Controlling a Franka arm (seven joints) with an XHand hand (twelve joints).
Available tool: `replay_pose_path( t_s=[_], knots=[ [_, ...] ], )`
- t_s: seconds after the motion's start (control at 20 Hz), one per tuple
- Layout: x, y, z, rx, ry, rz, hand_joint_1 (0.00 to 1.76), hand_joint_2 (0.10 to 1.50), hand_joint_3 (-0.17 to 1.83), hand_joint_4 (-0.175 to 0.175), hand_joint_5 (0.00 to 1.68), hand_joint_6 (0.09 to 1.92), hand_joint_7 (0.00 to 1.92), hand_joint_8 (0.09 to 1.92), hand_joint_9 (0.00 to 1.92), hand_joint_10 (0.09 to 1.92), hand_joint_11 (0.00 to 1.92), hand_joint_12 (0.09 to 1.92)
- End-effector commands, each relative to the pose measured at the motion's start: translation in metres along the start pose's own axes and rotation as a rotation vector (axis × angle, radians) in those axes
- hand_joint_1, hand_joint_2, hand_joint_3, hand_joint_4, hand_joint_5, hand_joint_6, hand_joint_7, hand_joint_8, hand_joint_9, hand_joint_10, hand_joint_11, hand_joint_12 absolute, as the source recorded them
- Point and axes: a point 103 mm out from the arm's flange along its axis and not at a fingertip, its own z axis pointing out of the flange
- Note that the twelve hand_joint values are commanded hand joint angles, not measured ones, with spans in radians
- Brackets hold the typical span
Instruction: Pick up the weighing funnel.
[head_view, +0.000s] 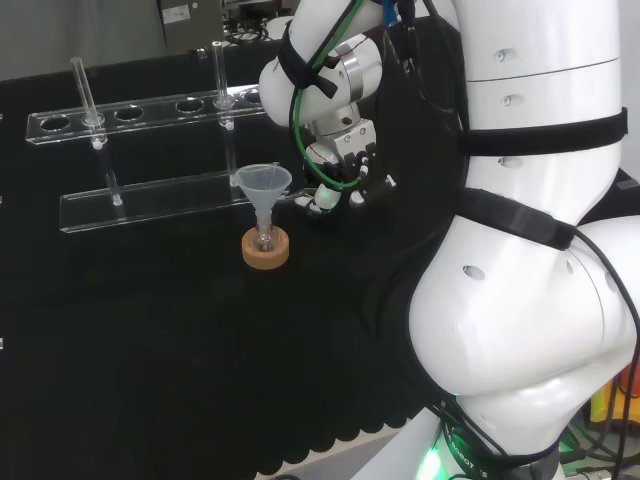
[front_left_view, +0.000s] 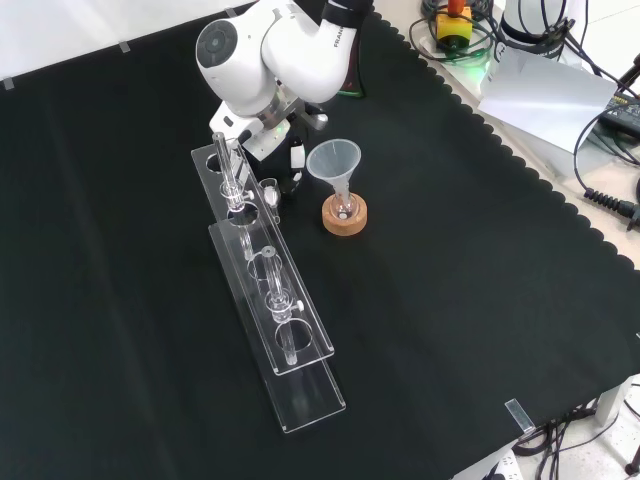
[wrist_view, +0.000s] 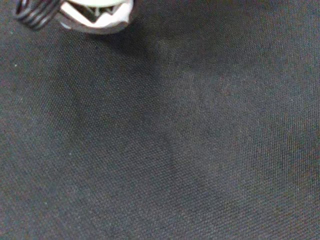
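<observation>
My hand (head_view: 343, 165) hangs low over the black cloth, just right of the funnel (head_view: 263, 184) in the head view. Its fingers (head_view: 325, 198) point down with their white tips close to the cloth, spread and fairly straight, and I see nothing held in them. In the front view the hand (front_left_view: 287, 152) sits under the arm's white link (front_left_view: 250, 55), between the far end of the tube rack (front_left_view: 262, 268) and the funnel (front_left_view: 333, 160). The wrist view shows bare cloth with a white part of the hand (wrist_view: 95, 15) at its edge.
The funnel stands mouth up in a small flask on a cork ring (head_view: 265, 249), close beside the hand. A long clear rack (head_view: 150, 200) with two glass tubes runs along the cloth behind it. The arm's big white links (head_view: 530, 200) stand at the head view's right.
</observation>
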Motion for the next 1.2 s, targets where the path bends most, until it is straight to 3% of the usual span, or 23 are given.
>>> replay_pose_path(
  t_s=[0.05,0.7,1.2],
  knots=[
    [0.0007,0.0002,-0.0001,0.001,-0.003,0.001,0.9,0.71,0.57,-0.041,0.82,0.79,0.63,0.74,0.92,0.5,0.73,1.18],
    [0.0037,0.0005,-0.0028,0.012,0.024,-0.012,0.84,0.67,0.59,-0.056,0.58,0.8,0.59,0.73,0.88,0.47,0.66,1.21],
    [0.0085,0.005,-0.0013,0.028,0.008,-0.018,0.84,0.66,0.6,-0.047,0.66,0.8,0.57,0.74,0.86,0.5,0.64,1.23]
  ],
)
